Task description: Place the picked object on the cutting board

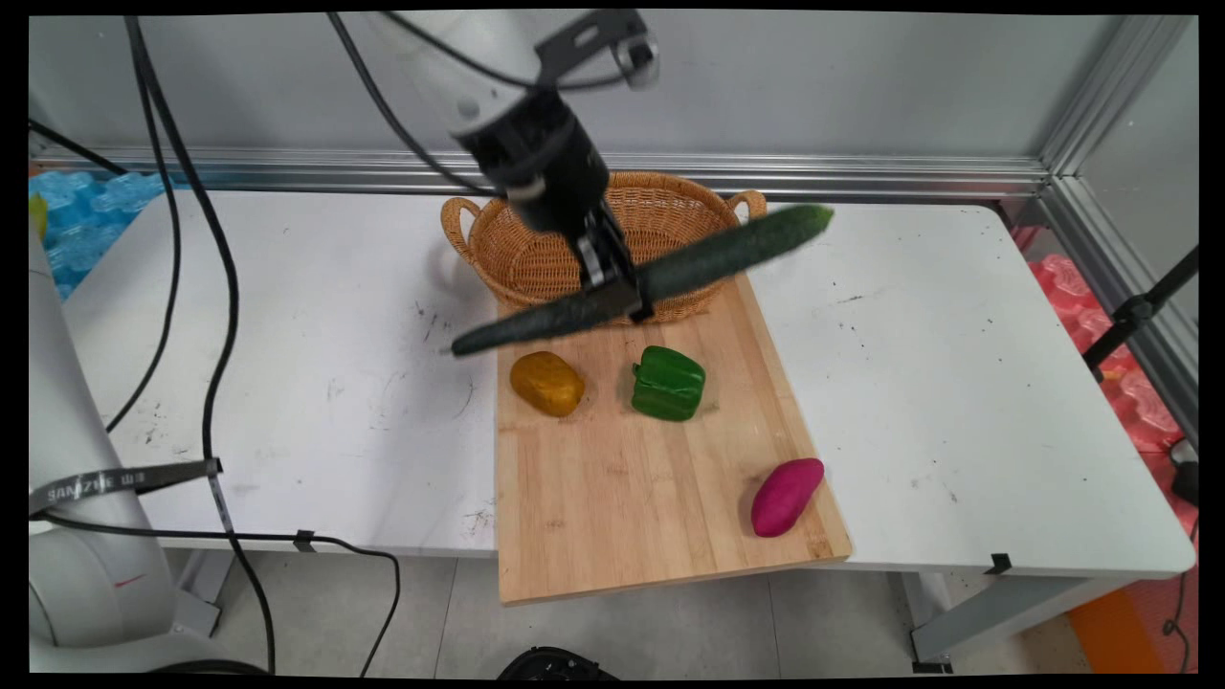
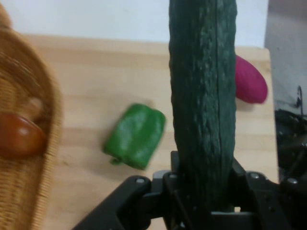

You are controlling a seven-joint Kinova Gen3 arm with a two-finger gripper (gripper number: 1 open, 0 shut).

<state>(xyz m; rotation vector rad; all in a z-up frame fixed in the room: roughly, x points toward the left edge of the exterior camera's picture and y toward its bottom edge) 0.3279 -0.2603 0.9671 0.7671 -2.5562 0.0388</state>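
The gripper (image 1: 620, 287) pinches a long dark cucumber (image 1: 641, 280) near its middle, lifted above the wicker basket's (image 1: 536, 258) front rim (a reddish-brown thing lies inside). No writing is readable on them.

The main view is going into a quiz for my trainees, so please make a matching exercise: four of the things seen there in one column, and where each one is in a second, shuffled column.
Things:
1. cucumber
2. green pepper
3. purple sweet potato
4. basket

Places:
A. lying near the cutting board's front right corner
B. held in the gripper, up off the board
C. standing on the board's far end
D. lying on the board beside the yellow potato

Pairs: 1-B, 2-D, 3-A, 4-C
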